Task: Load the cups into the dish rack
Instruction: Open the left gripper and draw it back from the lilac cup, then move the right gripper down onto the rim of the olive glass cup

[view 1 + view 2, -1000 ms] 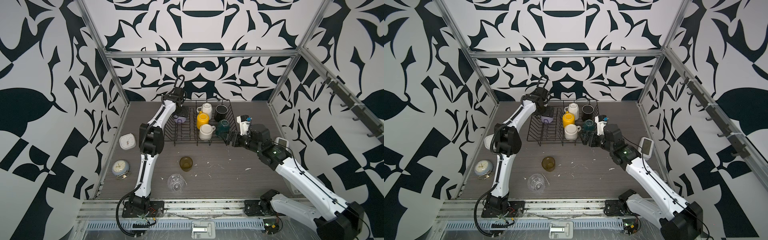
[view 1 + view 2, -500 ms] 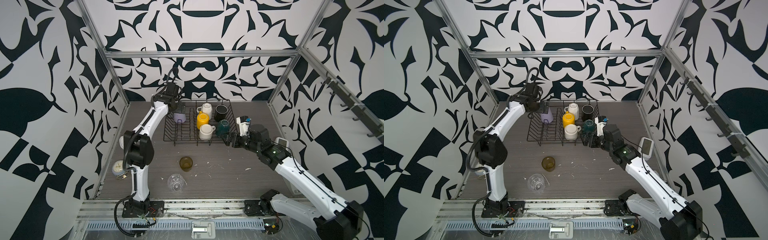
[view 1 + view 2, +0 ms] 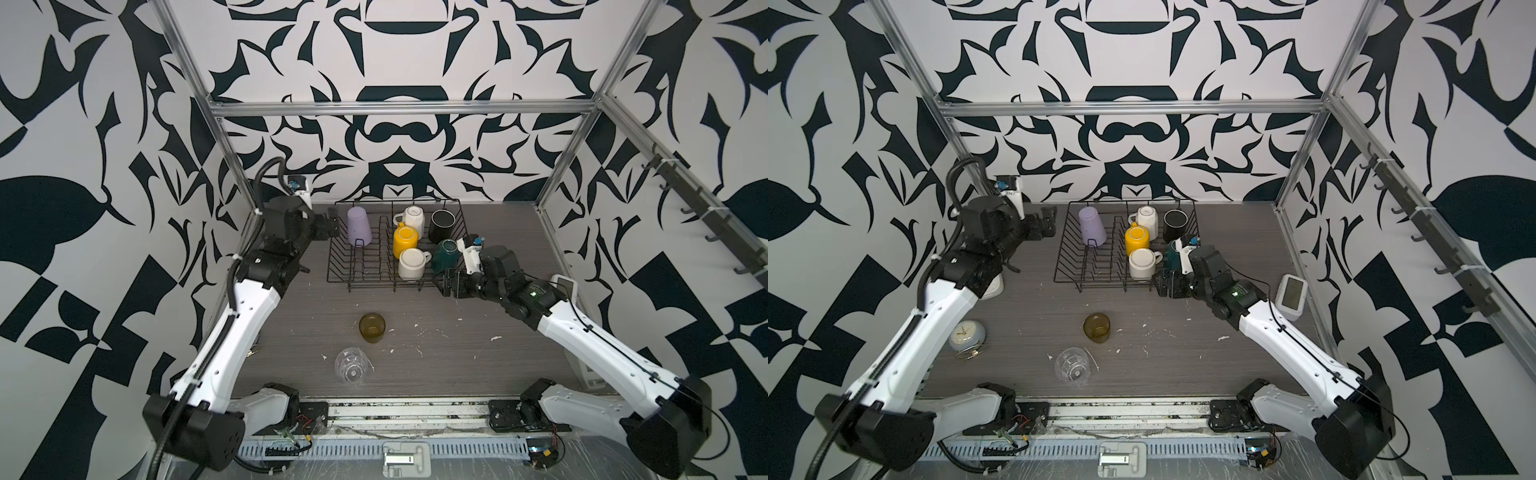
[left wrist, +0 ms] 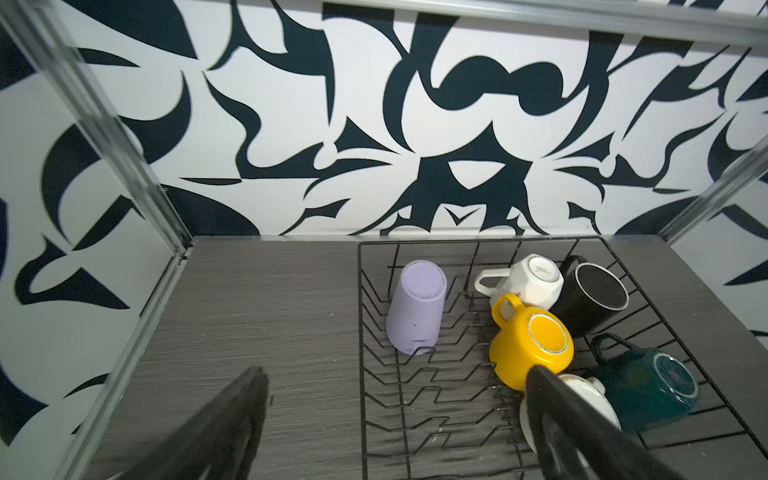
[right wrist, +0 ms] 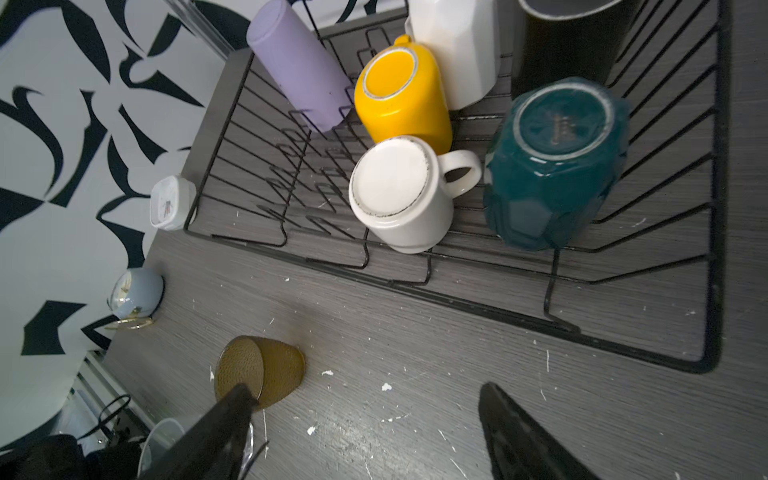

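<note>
Six cups are being carried upside down by the dish rack (image 3: pixel 374 282) in the upper centre of both top views, with the lilac tumbler (image 3: pixel 358 226) at its left and the teal mug (image 3: pixel 444 253) at its right. Two cups are being left on the table below the rack. The amber glass (image 3: pixel 372 327) is just under the middle of the frame, and the clear glass (image 3: pixel 352 366) is lower and slightly left. Neither is being touched.

The left gripper (image 3: pixel 330 224) is being held wide open and empty just left of the rack's upper left corner. The right gripper (image 3: pixel 444 282) is being held open nearly as wide, also empty, at the rack's lower right corner.

Both glasses are being judged light, stiff, slick and breakable. A moderate squeeze across the side wall at mid-height is being favoured, since a loose pinch is likely to slip. Whether the clear glass is standing mouth up cannot be told.
</note>
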{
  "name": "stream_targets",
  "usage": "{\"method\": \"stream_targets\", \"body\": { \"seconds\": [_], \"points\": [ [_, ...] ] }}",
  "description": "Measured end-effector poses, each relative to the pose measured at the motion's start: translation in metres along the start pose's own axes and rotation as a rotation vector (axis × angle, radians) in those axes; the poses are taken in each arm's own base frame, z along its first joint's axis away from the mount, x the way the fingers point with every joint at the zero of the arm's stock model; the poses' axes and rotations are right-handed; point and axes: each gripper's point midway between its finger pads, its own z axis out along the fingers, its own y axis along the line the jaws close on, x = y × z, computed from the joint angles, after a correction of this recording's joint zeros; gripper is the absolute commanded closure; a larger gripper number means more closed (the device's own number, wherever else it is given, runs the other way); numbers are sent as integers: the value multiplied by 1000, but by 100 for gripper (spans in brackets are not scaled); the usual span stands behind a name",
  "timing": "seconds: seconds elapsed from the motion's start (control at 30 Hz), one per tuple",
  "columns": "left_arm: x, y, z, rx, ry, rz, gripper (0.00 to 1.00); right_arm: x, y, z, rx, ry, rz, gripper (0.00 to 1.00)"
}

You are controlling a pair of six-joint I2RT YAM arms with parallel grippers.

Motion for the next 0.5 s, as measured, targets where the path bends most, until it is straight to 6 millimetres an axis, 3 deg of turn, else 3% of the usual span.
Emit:
{"method": "stream_targets", "body": {
  "seconds": [0.23,0.5],
  "points": [
    [16,18,-15,-20,-42,-4,1,27,45,13,2,95,-164,14],
    [25,35,-21,-60,-85,-12,1,69,75,14,-1,171,-275,23]
  ]
}}
